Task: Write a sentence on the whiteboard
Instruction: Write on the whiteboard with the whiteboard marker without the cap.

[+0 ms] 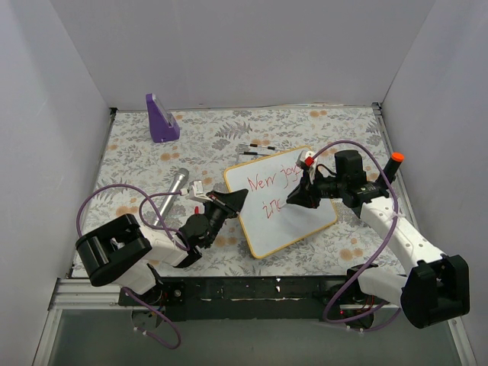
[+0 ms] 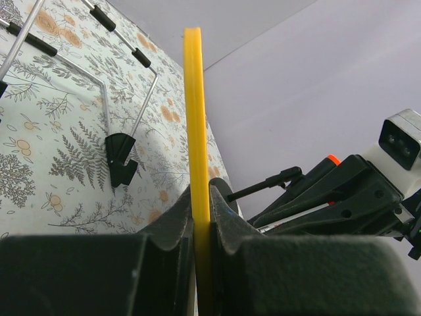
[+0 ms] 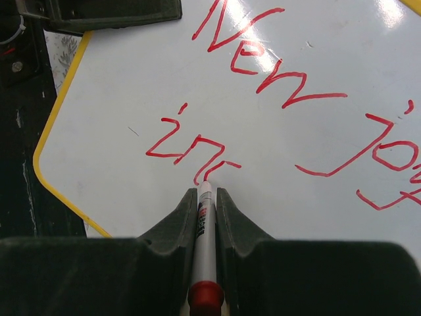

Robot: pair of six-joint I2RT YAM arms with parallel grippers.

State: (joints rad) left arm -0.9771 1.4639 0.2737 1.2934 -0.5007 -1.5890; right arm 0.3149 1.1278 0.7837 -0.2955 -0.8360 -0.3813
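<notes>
1. Whiteboard: held raised and tilted above the floral table, centre-right, between both arms, turned at an angle.
2. Left gripper: pinched onto the yellow frame at the board's left edge, one pad on each face of the rim.
3. Right gripper: clamped around a red marker, tip touching the board at the unfinished second line of the sentence.
4. Handling, as judged: light, thin and stiff. Glossy face slippery, and fresh ink prone to smearing. Likely to skate under pen pressure unless braced.
5. Recommended hold: frame edge only, well clear of the writing, matching the present left-hand grip.
</notes>
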